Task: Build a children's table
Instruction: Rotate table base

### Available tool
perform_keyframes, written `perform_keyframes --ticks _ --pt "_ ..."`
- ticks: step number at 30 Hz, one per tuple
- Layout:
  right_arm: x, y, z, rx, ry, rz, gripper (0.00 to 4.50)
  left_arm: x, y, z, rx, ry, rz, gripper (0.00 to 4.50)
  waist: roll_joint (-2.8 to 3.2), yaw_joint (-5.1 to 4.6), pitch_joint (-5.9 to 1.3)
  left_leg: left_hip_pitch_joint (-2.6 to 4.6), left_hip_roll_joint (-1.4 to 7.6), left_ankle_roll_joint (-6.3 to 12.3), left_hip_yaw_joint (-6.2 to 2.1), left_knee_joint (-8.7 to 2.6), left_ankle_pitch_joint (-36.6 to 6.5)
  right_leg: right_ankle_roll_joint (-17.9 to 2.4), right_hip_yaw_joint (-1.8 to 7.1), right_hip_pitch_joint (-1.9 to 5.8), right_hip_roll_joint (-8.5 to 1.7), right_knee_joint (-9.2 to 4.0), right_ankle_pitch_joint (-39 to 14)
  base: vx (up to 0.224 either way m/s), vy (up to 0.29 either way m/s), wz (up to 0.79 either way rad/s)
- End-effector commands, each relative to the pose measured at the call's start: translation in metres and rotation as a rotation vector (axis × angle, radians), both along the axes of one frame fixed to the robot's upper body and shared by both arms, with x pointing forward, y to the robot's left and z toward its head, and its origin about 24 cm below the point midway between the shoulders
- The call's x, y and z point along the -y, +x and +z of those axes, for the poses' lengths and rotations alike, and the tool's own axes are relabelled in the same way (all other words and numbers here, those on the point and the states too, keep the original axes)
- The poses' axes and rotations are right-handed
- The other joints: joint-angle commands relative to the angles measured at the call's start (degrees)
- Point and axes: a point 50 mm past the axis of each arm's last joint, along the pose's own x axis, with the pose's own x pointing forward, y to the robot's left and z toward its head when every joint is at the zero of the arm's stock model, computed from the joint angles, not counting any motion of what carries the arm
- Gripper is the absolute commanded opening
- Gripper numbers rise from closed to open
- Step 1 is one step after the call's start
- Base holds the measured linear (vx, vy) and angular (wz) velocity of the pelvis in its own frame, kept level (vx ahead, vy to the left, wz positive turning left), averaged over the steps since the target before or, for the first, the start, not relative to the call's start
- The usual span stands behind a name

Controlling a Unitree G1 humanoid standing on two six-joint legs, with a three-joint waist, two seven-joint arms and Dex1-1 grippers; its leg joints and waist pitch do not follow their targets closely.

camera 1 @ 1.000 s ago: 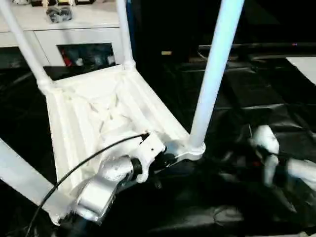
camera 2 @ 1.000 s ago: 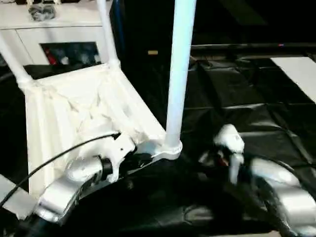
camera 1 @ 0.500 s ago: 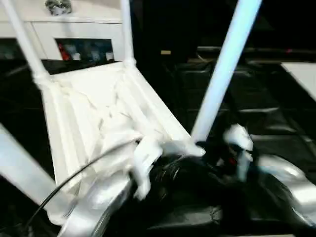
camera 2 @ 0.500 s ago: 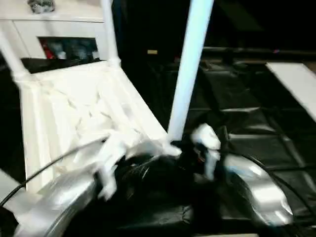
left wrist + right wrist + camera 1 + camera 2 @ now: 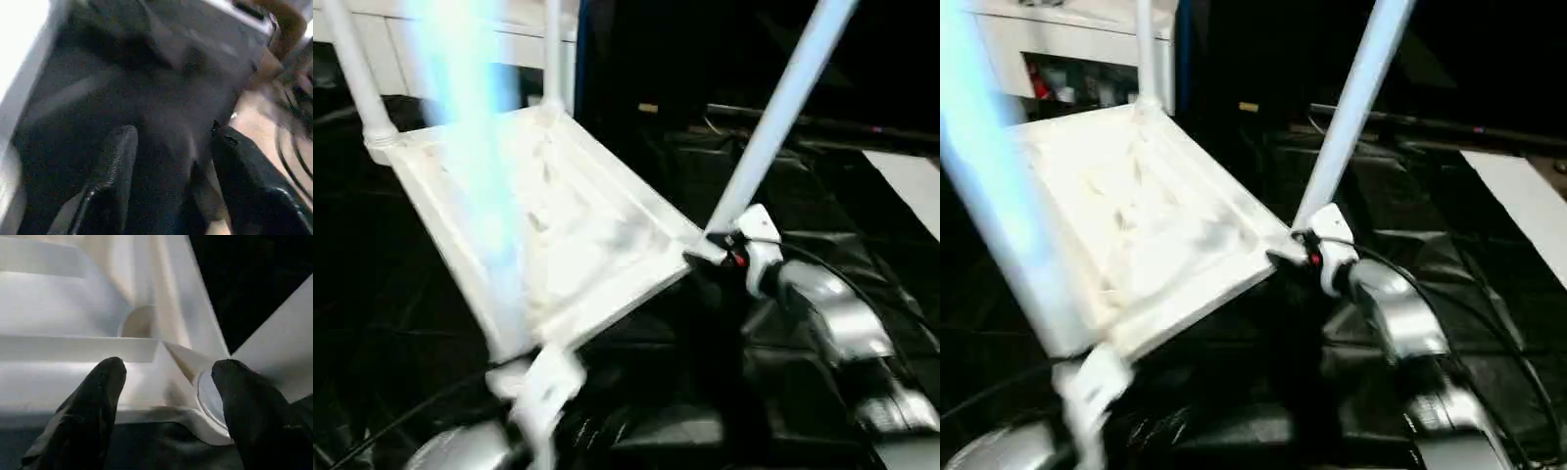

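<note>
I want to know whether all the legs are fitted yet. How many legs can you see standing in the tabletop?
4. On the upturned tabletop: far-left corner leg, far-right corner leg, a blurred near-left leg, and one by the right gripper.

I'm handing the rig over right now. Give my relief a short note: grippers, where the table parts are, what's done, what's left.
Left gripper: open, holding nothing, over the black sheet.
Right gripper: open, fingers either side of the tabletop's near-right corner socket, not clamped.
Tabletop lies tilted, ribbed underside up, on the black sheet.
Done: four legs seem to be standing in the sockets, including the near-right leg and a blurred near-left one.
Left: check each leg is fully seated, then turn the table upright.
</note>
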Motion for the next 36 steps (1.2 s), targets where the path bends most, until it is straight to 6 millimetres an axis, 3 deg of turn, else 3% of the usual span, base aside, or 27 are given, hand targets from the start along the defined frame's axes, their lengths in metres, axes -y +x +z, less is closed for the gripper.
perform_keyframes --ticks 1,2,3,5,6,7,9,11,12,14,15,17,19,20,21,22,23,24,25,26,27,28,30,31,33,35,36 --pt "0.015 0.008 -0.004 0.002 -0.035 -0.107 3.25 -0.014 -0.012 0.009 -0.034 0.011 -0.015 3.01 0.33 -0.03 -1.95 0.80 3.03 -2.90 -0.77 -5.14 -19.3 -6.4 2.45 1.01 -2.55 -4.40 -20.3 0.000 0.000 0.00" --pt "0.015 0.010 -0.005 0.002 -0.038 -0.115 3.25 -0.018 -0.014 0.010 -0.041 0.020 -0.011 3.08 0.78 0.19 -1.96 0.90 3.06 -3.38 -1.00 -5.14 -20.4 -6.7 2.46 0.87 -2.87 -4.20 -21.2 0.000 0.000 0.00" --pt "0.015 0.011 -0.005 0.003 -0.041 -0.123 3.25 -0.022 -0.016 0.012 -0.046 0.029 -0.007 3.13 0.71 0.01 -1.96 0.69 2.98 -3.49 -0.98 -5.12 -20.6 -6.8 2.48 0.92 -2.75 -4.13 -20.9 0.000 0.000 0.00" --pt "0.016 0.013 -0.006 0.005 -0.045 -0.131 3.25 -0.032 -0.017 0.015 -0.042 0.051 0.008 3.35 0.53 0.29 -1.71 1.24 3.03 -3.57 -0.78 -5.10 -21.9 -6.4 2.57 0.47 -2.39 -4.28 -20.7 0.000 0.000 0.00" --pt "0.016 0.013 -0.006 0.005 -0.045 -0.131 3.25 -0.032 -0.017 0.015 -0.042 0.051 0.008 3.46 0.56 0.38 -1.70 1.19 3.01 -3.58 -0.80 -5.16 -21.9 -6.3 2.59 0.59 -2.33 -4.27 -20.4 0.000 0.000 0.00" --pt "0.016 0.014 -0.005 0.015 -0.044 -0.133 3.25 -0.044 -0.010 0.021 0.010 0.075 0.049 3.46 0.02 0.65 -1.58 0.91 3.04 -3.60 -0.93 -5.28 -22.0 -6.0 2.56 0.78 -2.46 -4.18 -21.1 0.000 0.000 0.00" --pt "0.013 0.015 -0.002 0.030 -0.015 -0.108 3.25 -0.051 0.005 0.030 0.112 0.061 0.114 3.55 0.07 0.88 -1.83 0.95 2.99 -3.77 -0.92 -5.19 -21.8 -6.0 2.59 0.89 -2.53 -4.08 -20.5 0.000 0.000 0.00" --pt "0.007 0.014 -0.001 0.038 0.023 -0.066 3.25 -0.049 0.023 0.043 0.229 -0.017 0.164 3.77 0.18 1.08 -1.82 1.05 2.91 -3.89 -0.88 -5.12 -21.8 -6.5 2.66 0.85 -2.46 -3.91 -19.0 0.000 0.000 0.00" --pt "0.005 0.014 -0.002 0.038 0.027 -0.058 3.25 -0.048 0.028 0.045 0.259 -0.040 0.172 3.86 0.64 1.23 -1.92 1.03 2.97 -4.17 -1.00 -5.19 -21.4 -6.7 2.67 1.00 -2.55 -3.74 -18.3 0.000 0.000 0.00" --pt "0.004 0.013 -0.003 0.041 0.029 -0.055 3.25 -0.046 0.032 0.047 0.278 -0.066 0.174 3.90 0.26 1.11 -2.09 0.55 2.95 -4.27 -1.08 -5.18 -19.6 -7.0 2.65 1.46 -2.61 -3.37 -16.3 0.000 0.000 0.00" --pt "0.004 0.010 -0.006 0.042 0.027 -0.078 3.25 -0.039 0.041 0.049 0.299 -0.119 0.152 3.92 0.80 1.02 -2.13 0.73 2.96 -4.61 -0.96 -5.16 -19.2 -6.8 2.69 1.35 -2.47 -3.41 -15.6 0.000 0.000 0.00" --pt "0.004 0.008 -0.007 0.047 0.022 -0.094 3.25 -0.034 0.045 0.050 0.303 -0.154 0.129 4.20 0.56 1.16 -2.43 1.08 2.88 -4.84 -0.76 -4.86 -17.4 -7.0 2.72 1.27 -2.35 -3.05 -13.2 0.000 0.000 0.00" --pt "0.008 0.004 -0.010 0.054 0.013 -0.130 3.25 -0.024 0.056 0.051 0.310 -0.214 0.079 4.30 0.35 1.19 -2.45 0.73 2.78 -4.74 -0.80 -4.91 -16.4 -7.0 2.69 1.62 -2.36 -2.94 -12.6 0.000 0.000 0.00" --pt "0.015 0.000 -0.011 0.055 0.004 -0.169 3.25 -0.016 0.067 0.048 0.312 -0.233 0.043 4.31 2.36 1.17 -2.44 1.74 2.63 -5.46 -0.43 -4.82 -16.8 -6.9 2.60 0.94 -1.73 -3.37 -9.9 0.000 0.000 0.00" --pt "0.023 -0.002 -0.009 0.056 -0.004 -0.210 3.25 -0.006 0.080 0.046 0.322 -0.242 0.010 4.38 1.85 1.25 -2.42 1.82 2.54 -5.20 -0.41 -4.73 -17.2 -7.1 2.64 0.92 -1.62 -3.17 -9.9 0.000 0.000 0.00" --pt "0.026 -0.003 -0.007 0.060 -0.003 -0.218 3.25 -0.003 0.087 0.046 0.322 -0.250 -0.004 4.45 3.09 1.27 -2.49 2.13 2.45 -5.33 -0.28 -4.72 -18.5 -7.1 2.79 0.87 -1.54 -3.37 -10.1 0.000 0.000 0.00" --pt "0.026 -0.003 -0.007 0.061 -0.003 -0.219 3.25 -0.003 0.087 0.046 0.322 -0.250 -0.005 4.45 3.49 1.05 -2.57 1.56 2.31 -5.17 -0.51 -4.73 -18.2 -7.3 2.91 1.44 -1.67 -3.02 -10.2 0.000 0.000 0.00" --pt "0.029 -0.004 -0.005 0.064 -0.009 -0.241 3.25 0.002 0.102 0.044 0.337 -0.247 -0.033 4.45 4.11 0.42 -3.08 1.15 2.15 -4.57 -0.54 -4.48 -16.2 -7.3 2.85 2.24 -1.82 -3.74 -9.3 0.000 0.000 0.00" --pt "0.030 -0.006 -0.007 0.063 -0.020 -0.250 3.25 0.005 0.107 0.042 0.337 -0.226 -0.053 4.45 4.65 0.56 -2.59 1.06 2.37 -4.63 -0.80 -4.74 -17.2 -7.9 2.88 1.90 -1.83 -3.00 -10.4 0.000 0.000 0.00" --pt "0.031 -0.008 -0.009 0.058 -0.028 -0.257 3.25 0.007 0.112 0.039 0.335 -0.209 -0.063 4.45 4.80 0.53 -3.00 0.60 2.08 -3.71 -0.77 -4.50 -15.9 -7.9 3.08 2.61 -2.10 -3.02 -11.4 0.000 0.000 0.00" --pt "0.031 -0.010 -0.013 0.046 -0.042 -0.267 3.25 0.010 0.117 0.039 0.345 -0.208 -0.074 4.45 4.59 0.44 -2.96 0.37 1.89 -2.91 -0.62 -4.44 -15.0 -7.7 3.17 2.65 -2.07 -3.51 -12.3 0.000 0.000 0.00" --pt "0.032 -0.012 -0.019 0.027 -0.072 -0.282 3.25 0.013 0.121 0.041 0.348 -0.218 -0.088 4.45 5.56 0.59 -3.15 0.47 1.92 -2.37 -0.55 -4.19 -12.9 -8.4 3.35 2.58 -2.34 -3.25 -12.3 0.000 0.000 0.00" --pt "0.033 -0.015 -0.024 0.008 -0.098 -0.295 3.25 0.017 0.125 0.045 0.354 -0.238 -0.102 4.45 5.46 0.43 -3.29 0.13 2.02 -2.07 -0.51 -4.11 -11.2 -9.3 3.33 2.83 -2.43 -3.15 -11.4 0.000 0.000 0.00" --pt "0.030 -0.018 -0.030 -0.031 -0.110 -0.302 3.25 0.025 0.129 0.052 0.359 -0.281 -0.147 4.45 5.99 0.17 -3.45 0.15 1.99 -2.09 -0.42 -3.93 -9.5 -10.3 3.24 2.79 -2.16 -2.93 -9.7 0.000 0.000 0.00" --pt "0.027 -0.018 -0.032 -0.045 -0.110 -0.291 3.25 0.026 0.130 0.054 0.359 -0.285 -0.171 4.45 6.07 -0.29 -3.35 -0.10 2.12 -2.08 -0.47 -4.07 -10.1 -10.9 3.15 2.97 -2.08 -2.89 -9.9 0.000 0.000 0.00" --pt "0.014 -0.016 -0.035 -0.058 -0.122 -0.253 3.25 0.027 0.129 0.056 0.348 -0.297 -0.222 4.45 6.53 -1.11 -3.23 0.12 2.16 -2.24 -0.42 -4.04 -11.8 -10.6 3.18 2.66 -1.99 -3.18 -13.1 0.000 0.000 0.00" --pt "0.009 -0.015 -0.036 -0.065 -0.113 -0.245 3.25 0.027 0.129 0.055 0.337 -0.310 -0.236 4.45 6.43 -1.37 -3.23 0.17 2.16 -2.28 -0.38 -4.01 -12.3 -10.7 3.17 2.55 -1.94 -3.30 -13.6 0.000 0.000 0.00"
